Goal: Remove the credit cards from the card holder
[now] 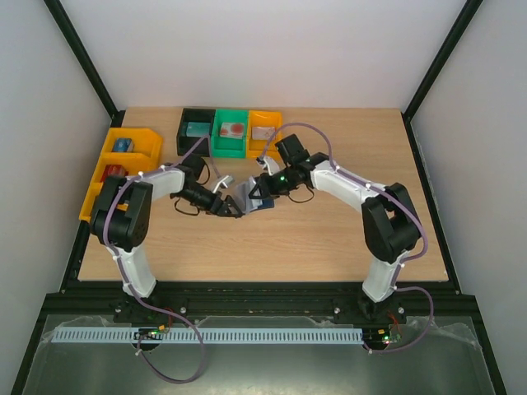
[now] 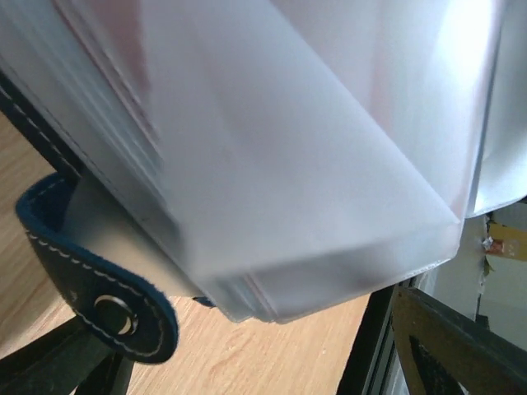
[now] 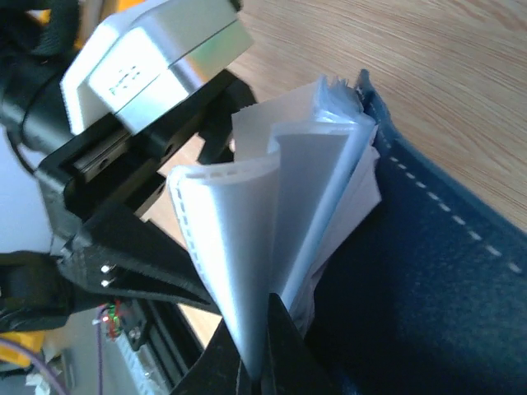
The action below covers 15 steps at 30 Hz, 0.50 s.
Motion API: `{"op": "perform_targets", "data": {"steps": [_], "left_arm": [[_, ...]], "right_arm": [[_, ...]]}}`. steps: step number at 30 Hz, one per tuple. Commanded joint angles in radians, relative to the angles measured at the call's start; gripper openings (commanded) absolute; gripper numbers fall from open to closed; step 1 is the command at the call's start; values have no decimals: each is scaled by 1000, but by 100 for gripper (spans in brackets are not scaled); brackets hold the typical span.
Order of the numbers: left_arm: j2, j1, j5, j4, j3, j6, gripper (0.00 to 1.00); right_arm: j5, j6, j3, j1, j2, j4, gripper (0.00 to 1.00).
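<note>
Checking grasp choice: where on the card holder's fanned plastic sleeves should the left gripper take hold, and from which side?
Probably the free, curled edges of the sleeves, approached from the open side facing away from the card holder's navy cover: they fan loose there, while the right gripper pinches their base.

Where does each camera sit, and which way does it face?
Top external: above, behind the arms, looking down at the table; both arms show.
Left wrist: on the left arm, close against the card holder; little robot shows.
Right wrist: on the right arm, facing its sleeves; left gripper shows.
All share the card holder.
</note>
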Motion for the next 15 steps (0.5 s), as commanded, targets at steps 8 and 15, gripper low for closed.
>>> {"op": "perform_targets", "data": {"steps": [8, 15], "left_arm": [[-202, 122, 119, -382, 152, 473, 87], [-316, 164, 200, -637, 270, 727, 95]], "right_arm": [[-81, -341, 252, 9, -126, -303, 2], [-85, -473, 323, 36, -230, -321, 2]]}}
